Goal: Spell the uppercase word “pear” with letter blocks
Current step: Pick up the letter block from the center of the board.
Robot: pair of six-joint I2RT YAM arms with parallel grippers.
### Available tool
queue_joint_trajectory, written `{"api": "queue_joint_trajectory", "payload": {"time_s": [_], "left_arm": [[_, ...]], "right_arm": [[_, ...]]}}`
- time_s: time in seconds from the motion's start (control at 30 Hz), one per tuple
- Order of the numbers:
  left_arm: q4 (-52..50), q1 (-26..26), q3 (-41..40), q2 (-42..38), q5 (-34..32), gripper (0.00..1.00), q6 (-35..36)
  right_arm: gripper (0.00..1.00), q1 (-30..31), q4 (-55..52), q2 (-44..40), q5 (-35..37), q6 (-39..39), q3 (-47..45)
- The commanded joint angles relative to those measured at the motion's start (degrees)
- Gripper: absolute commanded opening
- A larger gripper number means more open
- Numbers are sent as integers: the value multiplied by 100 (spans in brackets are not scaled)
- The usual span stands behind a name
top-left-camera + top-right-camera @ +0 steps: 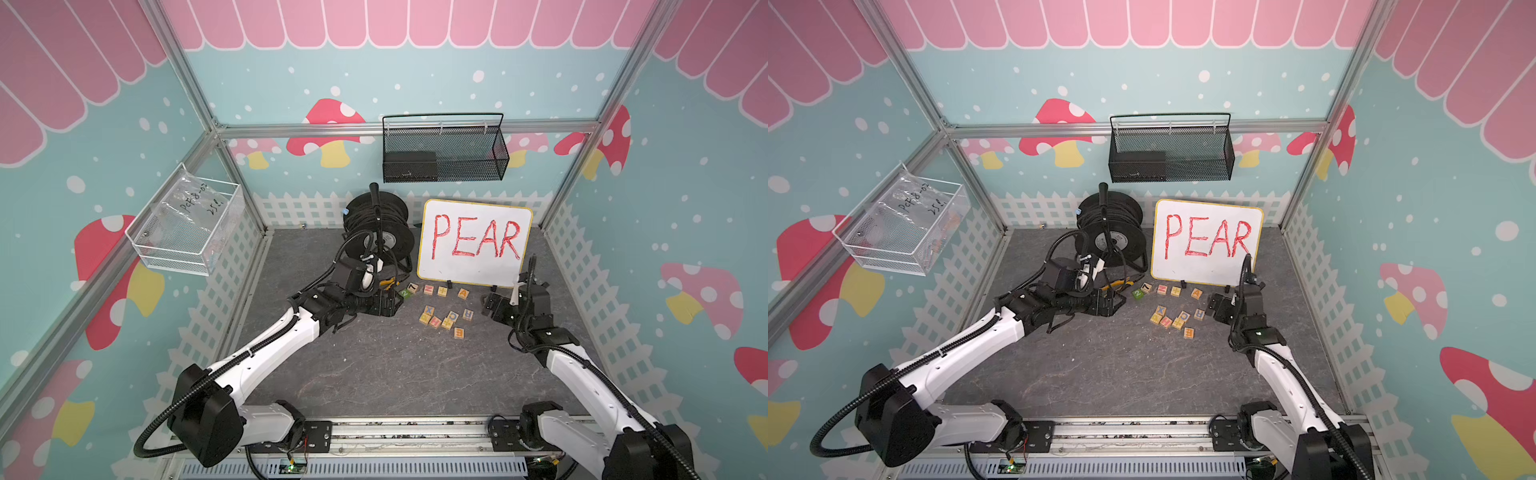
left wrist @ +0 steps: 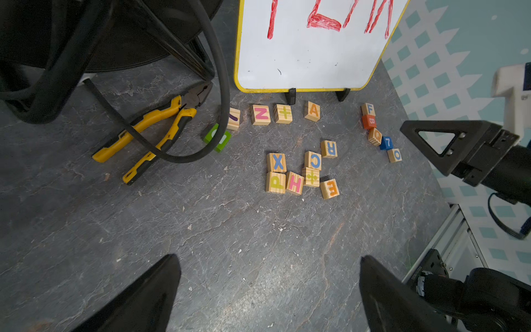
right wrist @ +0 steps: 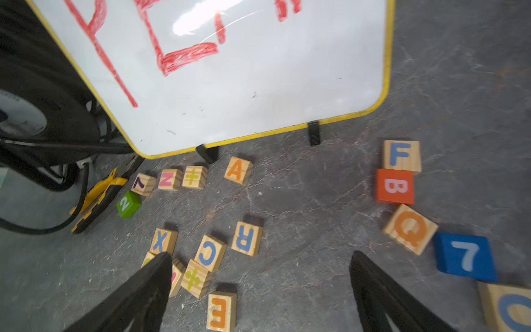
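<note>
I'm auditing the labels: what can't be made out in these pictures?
P block: right wrist view, mostly behind a finger of the right gripper.
F block and its neighbours: both top views, covered by the right arm.
Whiteboard word: both wrist views, cut off by the frame edge.
Purple-7 block: left wrist view, partly behind the cable.

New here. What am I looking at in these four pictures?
Two white robot arms stand at a grey stone-look tabletop. Two pictures look down from overhead; the other two come from a camera on each wrist. Wooden letter cubes lie scattered before a yellow-edged whiteboard reading PEAR, including yellow P, orange E, orange A and blue R. Yellow-handled pliers and a black cable reel sit nearby. The left arm's fingers and the right arm's fingers are open, holding nothing.
</note>
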Motion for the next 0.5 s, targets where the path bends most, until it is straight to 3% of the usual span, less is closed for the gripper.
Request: {"api": "queue_joint_trajectory", "payload": {"time_s": [0.0, 0.27, 0.47], "left_arm": [[55, 25, -82, -200, -197, 99, -102], [-81, -93, -97, -320, -758, 98, -88], [-562, -923, 207, -33, -1940, 93, -19]], "right_arm": [[97, 539, 220, 390, -82, -458, 272], [96, 1092, 416, 753, 213, -400, 426], [96, 1123, 246, 4, 497, -311, 224]]}}
